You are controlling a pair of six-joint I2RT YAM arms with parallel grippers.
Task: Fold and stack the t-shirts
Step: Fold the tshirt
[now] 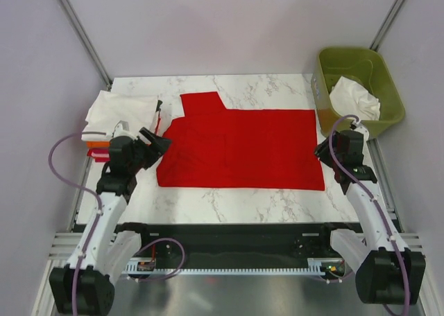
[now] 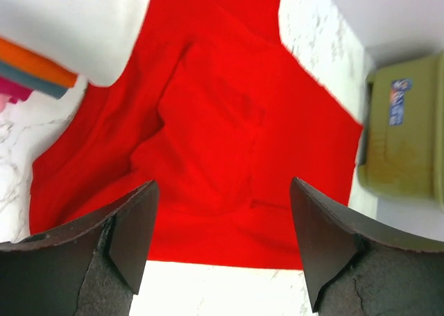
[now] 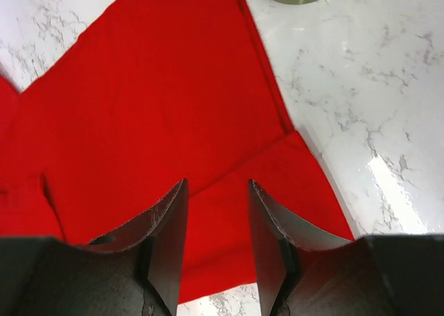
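A bright red t-shirt [image 1: 243, 146] lies flat on the marble table [image 1: 229, 202], one sleeve sticking out at the back left. My left gripper [image 1: 157, 143] hovers at its left edge, jaws wide open with only red cloth [image 2: 222, 122] and bare marble below them [image 2: 222, 191]. At the shirt's right edge, my right gripper [image 1: 322, 152] is open over a folded-over corner of the red fabric [image 3: 152, 101], nothing between its fingers [image 3: 218, 188]. A stack of folded t-shirts [image 1: 118, 111] sits at the left, white on top, orange [image 1: 97, 144] and dark red under it.
An olive-green bin [image 1: 354, 53] stands at the back right corner with a crumpled white shirt [image 1: 355, 98] inside. It also shows in the left wrist view as a green box [image 2: 402, 143]. Grey walls and metal rails close in the table on all sides.
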